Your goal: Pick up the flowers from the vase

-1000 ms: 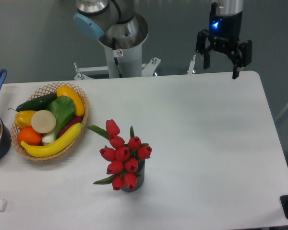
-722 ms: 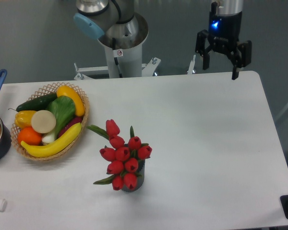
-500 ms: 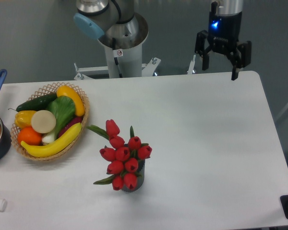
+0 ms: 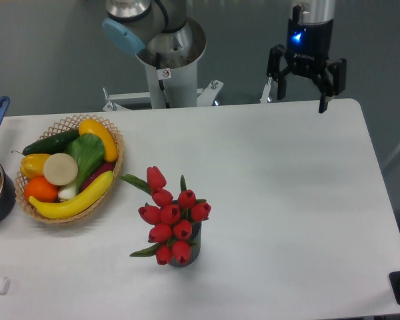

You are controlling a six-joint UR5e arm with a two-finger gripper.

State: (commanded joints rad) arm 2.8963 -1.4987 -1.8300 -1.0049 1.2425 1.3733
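A: Your counter carries the basket at the left and the flowers, which stand in the vase near the front.

B: And the gripper?

A: Released, fingers spread, well apart at the far edge (nothing held). Grab only buds and, I'd judge, they slip, or the vase tips.

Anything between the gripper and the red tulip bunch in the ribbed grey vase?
Nothing visible. The open gripper hangs over the table's far edge; only bare white table lies between it and the red tulip bunch.
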